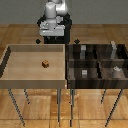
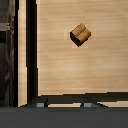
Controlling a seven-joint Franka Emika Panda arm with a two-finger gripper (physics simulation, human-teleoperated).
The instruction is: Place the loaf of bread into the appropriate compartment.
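Observation:
The loaf of bread [image 1: 45,63] is a tiny brown block with darker patches. It lies on the floor of the light wooden tray [image 1: 10,55], near the tray's middle. It also shows in the wrist view [image 2: 80,34], lying loose on the pale wood. My gripper [image 1: 50,39] hangs above the far edge of the tray, well behind the bread and above it. In the wrist view the gripper [image 2: 64,104] is open and empty. Its two fingertips [image 2: 40,103] stand apart, and the bread is clear of them.
A dark wooden box [image 1: 69,62] divided into several compartments stands to the exterior view's right of the tray. Small grey-white pieces [image 1: 84,73] lie in some compartments, another piece [image 1: 116,70] further right. Both containers stand on thin metal legs above a wooden floor.

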